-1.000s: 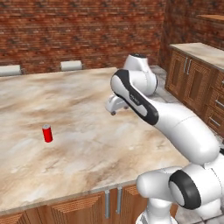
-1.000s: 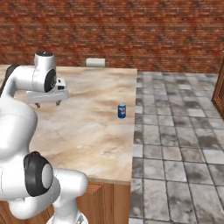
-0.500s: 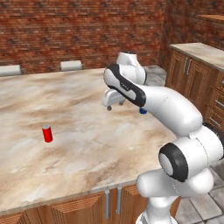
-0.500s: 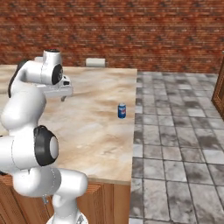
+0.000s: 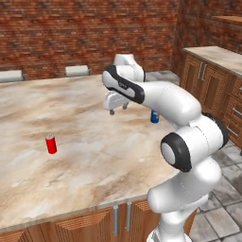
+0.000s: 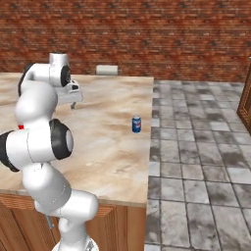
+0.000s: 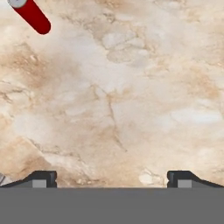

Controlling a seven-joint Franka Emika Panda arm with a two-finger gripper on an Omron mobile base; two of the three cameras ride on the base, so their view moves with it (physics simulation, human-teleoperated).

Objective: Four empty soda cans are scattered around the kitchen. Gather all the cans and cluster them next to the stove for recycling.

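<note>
In the left base view you had the gripper (image 5: pixel 117 110) hanging above the marble counter (image 5: pixel 94 156), near the middle of the picture, pointing down and carrying nothing. The red soda can (image 5: pixel 51 144) stood upright at about eight o'clock from it, well apart. A blue can (image 5: pixel 154 116) peeked out at three o'clock, partly behind your arm.

In the right base view the blue can (image 6: pixel 137 124) stood upright near the counter's (image 6: pixel 112 147) right edge, at four o'clock from the gripper (image 6: pixel 73 104).

In the hand view your fingertips (image 7: pixel 43 177) sat spread wide with bare marble between them; the soda can (image 7: pixel 31 16) lay at eleven o'clock.
</note>
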